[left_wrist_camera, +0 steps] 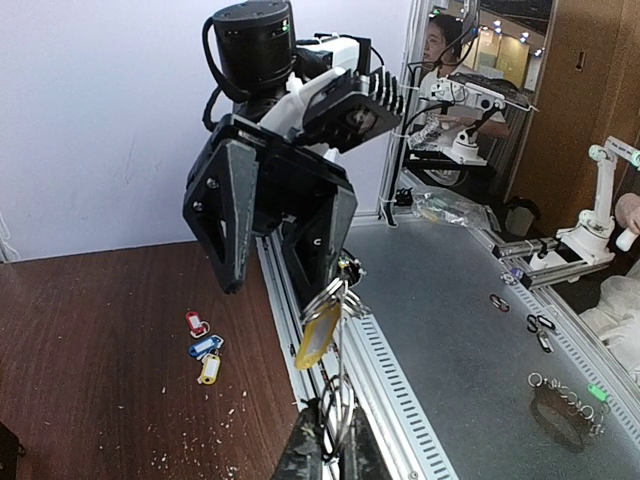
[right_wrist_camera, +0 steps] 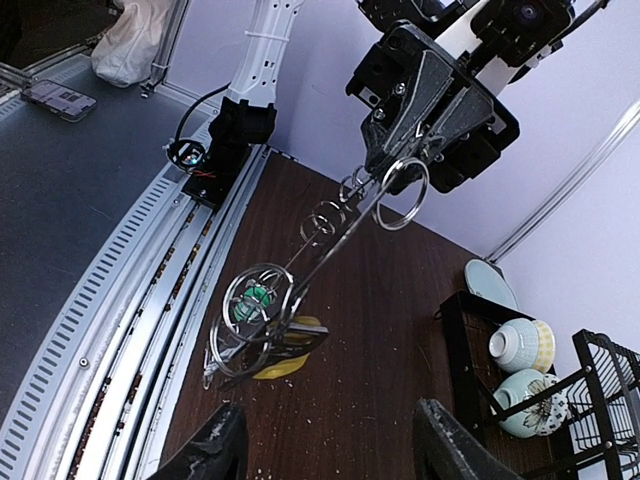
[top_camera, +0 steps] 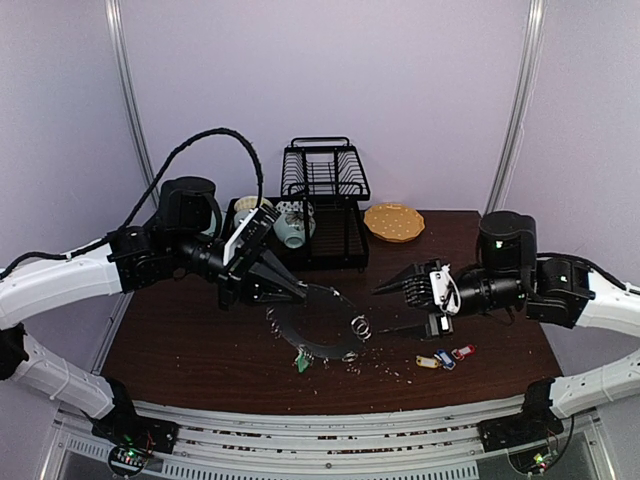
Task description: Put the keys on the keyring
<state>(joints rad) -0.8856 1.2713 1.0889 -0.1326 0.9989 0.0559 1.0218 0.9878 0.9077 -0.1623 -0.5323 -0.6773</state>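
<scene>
Presently the surface (top_camera: pixel 200 345) is serving mostly as a parking spot; the work itself is happening above its middle.

Left pincer (top_camera: pixel 297 292) is clenching on the far-left rim of the keyring (top_camera: pixel 315 348) and holding the disc raised and tilted. Judged reason: this way the split rings (top_camera: pixel 360 326) along its outer edge are hanging free and presenting themselves to the other arm.

Right pincer (top_camera: pixel 385 310) is standing released with nothing between its fingers, hovering just beside the keyring's right edge. It looks to be lining up either to work a ring or to go for another key; I cannot tell which.

Two keys are hanging from the keyring. A yellow-tagged key (left_wrist_camera: pixel 318 335) is dangling on the side nearest the right pincer, and a green-tagged key (top_camera: pixel 302 362) is dangling at the near edge.

Three loose keys (top_camera: pixel 445 357) (yellow, blue and red tags) are lying bunched toward the near right corner of the surface. They are lying on the right arm's side and well apart from the keyring.

Judgement: the task is running partway, with three keys waiting.
</scene>
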